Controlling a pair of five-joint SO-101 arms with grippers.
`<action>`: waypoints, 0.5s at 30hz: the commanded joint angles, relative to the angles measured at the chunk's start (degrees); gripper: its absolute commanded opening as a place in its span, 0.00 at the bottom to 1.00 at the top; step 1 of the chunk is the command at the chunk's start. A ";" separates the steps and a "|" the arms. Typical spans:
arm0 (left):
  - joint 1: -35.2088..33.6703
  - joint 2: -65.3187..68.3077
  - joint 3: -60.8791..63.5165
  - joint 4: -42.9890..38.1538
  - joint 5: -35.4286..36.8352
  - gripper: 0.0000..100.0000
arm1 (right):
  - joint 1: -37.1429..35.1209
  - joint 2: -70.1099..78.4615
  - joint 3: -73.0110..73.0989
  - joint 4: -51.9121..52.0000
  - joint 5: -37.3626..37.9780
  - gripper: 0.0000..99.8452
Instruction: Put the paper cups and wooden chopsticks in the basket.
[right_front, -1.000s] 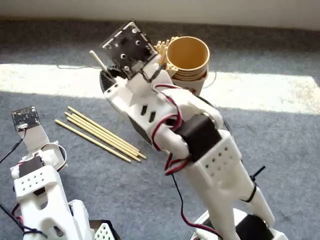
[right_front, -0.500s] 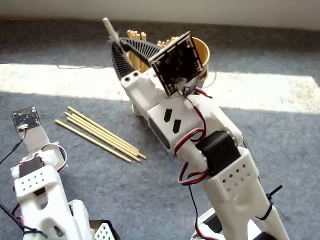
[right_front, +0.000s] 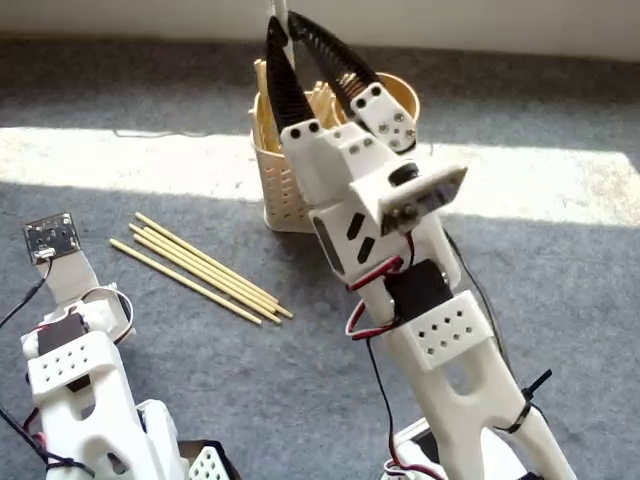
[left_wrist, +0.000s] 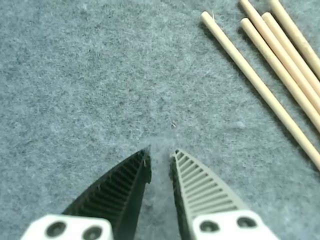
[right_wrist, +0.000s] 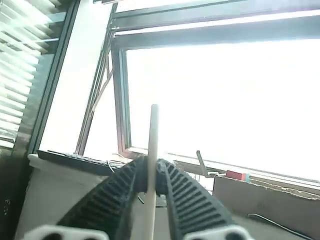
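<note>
Two arms on my feed, and under them the grey carpeted surface (right_front: 560, 300) with a sunlit band across its far part. The right arm (right_front: 440, 330) runs up the middle of the high view from the near edge to the basket, wrist tipped up. The left arm (right_front: 80, 380) sits low in the near left corner.

Next down in size, the white perforated basket (right_front: 285, 195) stands at the far middle of the surface. A paper cup (right_front: 400, 95) sits inside it on the right side, open mouth up. A cluster of wooden chopsticks (right_front: 262, 110) stands on end in the left side.

The right gripper (right_wrist: 151, 160) is clamped tight on one chopstick (right_wrist: 153, 130), which pokes out well past the tips. From the high view I get the placement: it is held high above the basket's rim and points up and away. The right wrist view gives me the grip itself, both fingers pressed on the stick, with a bright window behind.

Loose chopsticks (right_front: 200, 265) lie in a slanted row on the surface, left of the basket and apart from it.

The left gripper (left_wrist: 160, 156) is parted a crack and holds nothing. Its wrist view puts it just above the carpet, with the loose sticks off to one side, not touching.
</note>
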 joint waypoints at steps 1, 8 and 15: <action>-0.31 -0.92 -0.04 -0.79 -0.53 0.07 | 2.59 3.56 0.66 -10.33 -0.62 0.00; -0.31 -0.92 -0.04 -0.79 -0.53 0.07 | 4.35 17.98 0.66 -17.19 -0.62 0.00; -0.48 -0.92 -0.04 -0.79 -0.53 0.07 | 4.09 20.70 1.01 -18.86 -0.62 0.00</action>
